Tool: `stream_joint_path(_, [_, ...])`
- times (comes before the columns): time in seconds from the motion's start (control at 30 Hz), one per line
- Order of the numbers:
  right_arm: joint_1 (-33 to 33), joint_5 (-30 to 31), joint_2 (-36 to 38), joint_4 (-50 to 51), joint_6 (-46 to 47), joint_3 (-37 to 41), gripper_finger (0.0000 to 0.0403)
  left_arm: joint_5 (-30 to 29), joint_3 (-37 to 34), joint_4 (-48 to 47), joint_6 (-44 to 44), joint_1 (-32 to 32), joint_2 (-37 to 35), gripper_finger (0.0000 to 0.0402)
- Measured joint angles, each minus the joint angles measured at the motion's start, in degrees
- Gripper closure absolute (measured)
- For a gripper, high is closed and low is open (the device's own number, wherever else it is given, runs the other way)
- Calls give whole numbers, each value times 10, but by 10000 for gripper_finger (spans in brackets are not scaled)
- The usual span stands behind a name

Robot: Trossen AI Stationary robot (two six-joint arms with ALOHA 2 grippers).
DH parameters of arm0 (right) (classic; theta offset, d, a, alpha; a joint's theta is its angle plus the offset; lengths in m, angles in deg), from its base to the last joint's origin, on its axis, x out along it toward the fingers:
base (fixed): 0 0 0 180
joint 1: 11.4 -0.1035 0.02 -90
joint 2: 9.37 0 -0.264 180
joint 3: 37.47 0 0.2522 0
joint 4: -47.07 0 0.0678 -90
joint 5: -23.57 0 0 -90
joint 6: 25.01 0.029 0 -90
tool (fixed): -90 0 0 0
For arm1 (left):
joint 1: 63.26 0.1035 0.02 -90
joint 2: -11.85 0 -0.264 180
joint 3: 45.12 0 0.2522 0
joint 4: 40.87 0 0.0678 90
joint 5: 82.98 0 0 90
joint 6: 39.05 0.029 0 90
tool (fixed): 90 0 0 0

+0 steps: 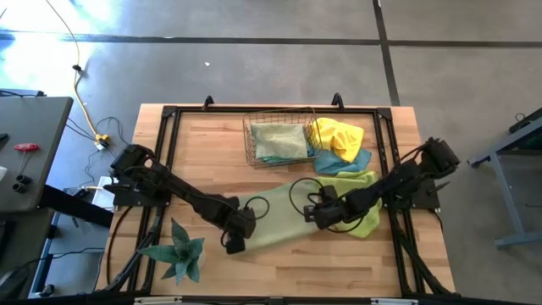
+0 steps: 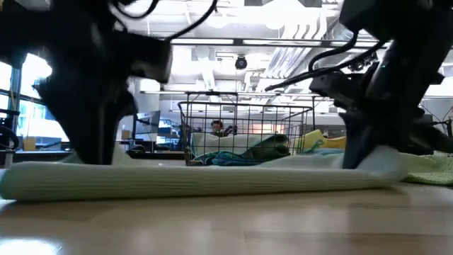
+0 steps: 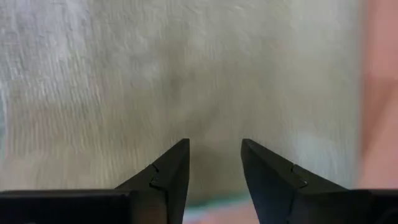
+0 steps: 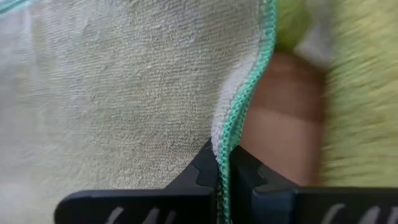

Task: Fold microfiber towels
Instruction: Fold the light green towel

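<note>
1. While pinching the green-stitched edge of the pale green towel (image 4: 124, 93) in the right pincer (image 4: 222, 171), keep that nip firm, jaws pressed together on the hem.
2. Note the towel's place: flat on the table (image 1: 279, 263) in the middle, between both arms, in front of the copper wire basket (image 1: 278, 140), with a lime green towel (image 1: 366, 222) just beside the right edge.
3. Bring the left pincer (image 3: 214, 163), spread above the towel's left end, away without gripping the matching hem.
4. Lift just the right end level and only slightly, judging that an uneven rise would skew the fold.
5. Avoid snagging the lime green towel alongside.
6. Carry the right edge across to the left one, corners matched, then lay flat.
7. Leave the yellow towel (image 1: 334, 135) and blue towel (image 1: 356, 161) by the basket for later.
</note>
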Motion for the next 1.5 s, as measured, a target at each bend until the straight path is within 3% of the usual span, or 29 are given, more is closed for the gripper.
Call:
stream_joint_path(0.27, [1, -23, 59, 99, -5, 0, 402, 7, 52, -30, -5, -1, -6, 266])
stream_joint_path(0.47, [0, -51, 73, 32, -48, -6, 403, 6, 89, -50, -58, -19, -38, 266])
stream_joint_path(0.63, [-1, -57, 52, 34, -103, -55, 403, -33, 117, -42, -107, -43, -80, 266])
stream_joint_path(0.8, [8, -53, -1, 39, -143, -117, 403, -93, 124, -30, -138, -72, -120, 266])
stream_joint_path(0.93, [18, -55, -58, 40, -150, -177, 403, -107, 123, -41, -150, -90, -150, 266])
stream_joint_path(1.5, [49, -65, -264, 66, -184, -460, 403, -193, 122, -196, -155, -169, -299, 266])
